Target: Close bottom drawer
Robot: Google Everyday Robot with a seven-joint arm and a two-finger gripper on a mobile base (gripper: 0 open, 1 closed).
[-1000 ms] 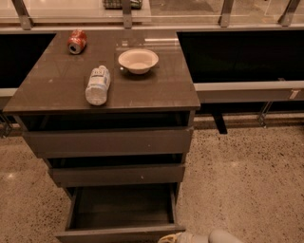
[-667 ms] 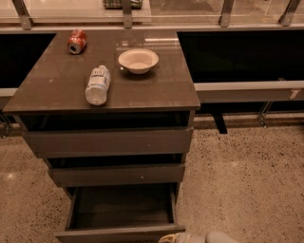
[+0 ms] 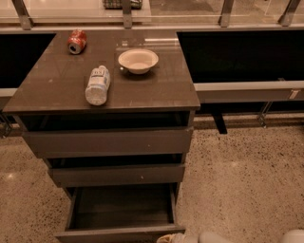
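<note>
The bottom drawer stands pulled open, its near right corner just beside the gripper; how the jaws stand cannot be told.

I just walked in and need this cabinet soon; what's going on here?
The robot's tool is at the bottom edge of the view, by the right front corner of the bottom drawer, which stands pulled well out. Whether they touch is unclear. A water bottle, a bowl and a red can sit on the cabinet top.

Speckled floor — metal railing posts behind
</note>
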